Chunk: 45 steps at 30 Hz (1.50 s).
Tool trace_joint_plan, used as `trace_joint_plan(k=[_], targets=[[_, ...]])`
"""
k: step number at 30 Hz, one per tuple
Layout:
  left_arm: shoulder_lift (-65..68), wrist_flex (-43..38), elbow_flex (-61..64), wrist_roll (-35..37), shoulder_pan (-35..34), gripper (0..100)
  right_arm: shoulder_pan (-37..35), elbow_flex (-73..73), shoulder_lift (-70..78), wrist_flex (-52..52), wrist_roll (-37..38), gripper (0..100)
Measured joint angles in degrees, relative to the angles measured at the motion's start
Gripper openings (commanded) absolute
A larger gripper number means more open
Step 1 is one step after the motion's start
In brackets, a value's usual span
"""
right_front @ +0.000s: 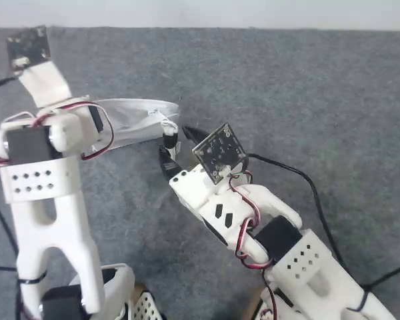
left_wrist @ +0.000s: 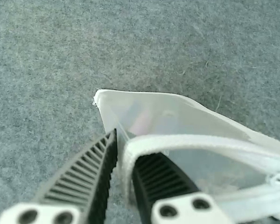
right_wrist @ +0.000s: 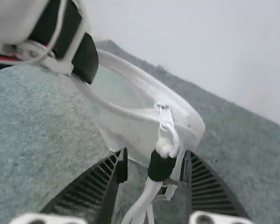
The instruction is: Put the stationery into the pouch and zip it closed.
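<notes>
1. The left gripper (left_wrist: 124, 150) has its jaws almost closed, pinching one wall of the pouch (right_front: 137, 120) at the rim. I judge this grip is there to anchor the pouch so it will not slide when the zip is pulled.
2. The pouch hangs from that grip, lifted off the grey mat (right_front: 307, 93) and stretching towards the right arm. A pinkish shape (left_wrist: 141, 123) shows faintly through its clear wall. It is likely stationery, but what kind I cannot tell.
3. The zip pull (right_wrist: 164, 122) sits at the pouch's end nearest the right arm, and its cord and black bead (right_wrist: 160, 165) dangle below it.
4. The right gripper (right_wrist: 154, 157) has its jaws parted on either side of the bead, with a gap showing on at least one side. It seems placed to close on the bead and draw the zip along.
</notes>
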Motion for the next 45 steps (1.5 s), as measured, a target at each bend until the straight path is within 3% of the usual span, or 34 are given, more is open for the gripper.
trace_joint_plan(k=[17, 45], targets=[[0.0, 0.0, 0.09, -0.26, 0.0, 1, 0.18, 4.92, 12.4, -17.14, -0.53, 18.2], [0.0, 0.0, 0.09, -0.26, 0.0, 1, 2.81, 4.92, 12.84, -20.04, -0.53, 18.0]])
